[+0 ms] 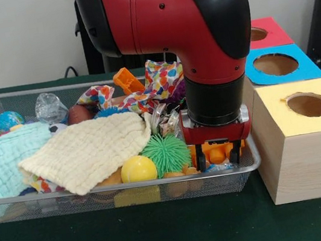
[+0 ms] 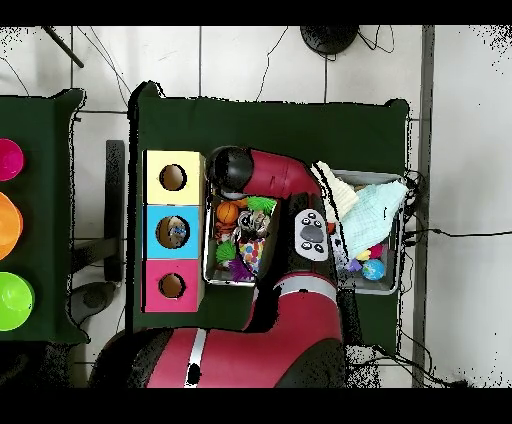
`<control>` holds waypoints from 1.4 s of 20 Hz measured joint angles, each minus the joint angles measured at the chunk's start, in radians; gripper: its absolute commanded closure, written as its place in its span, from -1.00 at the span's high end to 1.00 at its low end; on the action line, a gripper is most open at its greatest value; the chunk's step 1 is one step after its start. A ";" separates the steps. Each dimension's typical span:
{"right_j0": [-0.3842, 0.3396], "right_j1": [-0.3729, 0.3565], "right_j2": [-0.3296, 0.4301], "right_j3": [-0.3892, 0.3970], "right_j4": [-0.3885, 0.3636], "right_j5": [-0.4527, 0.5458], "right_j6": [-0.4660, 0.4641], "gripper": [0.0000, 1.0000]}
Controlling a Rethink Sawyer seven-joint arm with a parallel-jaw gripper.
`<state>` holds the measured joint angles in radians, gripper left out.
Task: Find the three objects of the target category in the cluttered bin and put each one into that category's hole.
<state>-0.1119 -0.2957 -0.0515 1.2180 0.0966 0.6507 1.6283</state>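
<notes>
The wire mesh bin is crowded with toys and cloths; it also shows in the overhead view. One wad of clear wrinkly film lies at the bin's far left. More crinkly clear film lies just left of the gripper. My gripper is down in the bin's right end, near the front rim. Its fingers stand apart over orange pieces. In the overhead view the arm hides the gripper. The blue-faced hole is to the right of the bin; from overhead something pale shows inside it.
A cream cloth and a pale green cloth cover the bin's left half. A spiky green ball and a yellow ball lie near the gripper. The yellow-faced box and the red-faced box flank the blue one.
</notes>
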 measured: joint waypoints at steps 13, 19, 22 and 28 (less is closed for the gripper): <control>0.002 -0.048 -0.009 0.054 0.000 -0.003 0.000 -1.00; 0.013 -0.121 -0.011 0.105 0.000 -0.003 0.000 -1.00; 0.020 -0.167 -0.011 0.125 0.000 -0.003 0.000 -1.00; 0.024 -0.217 -0.011 0.131 0.000 -0.003 0.000 -1.00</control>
<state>-0.0882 -0.5124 -0.0627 1.3491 0.0962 0.6476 1.6285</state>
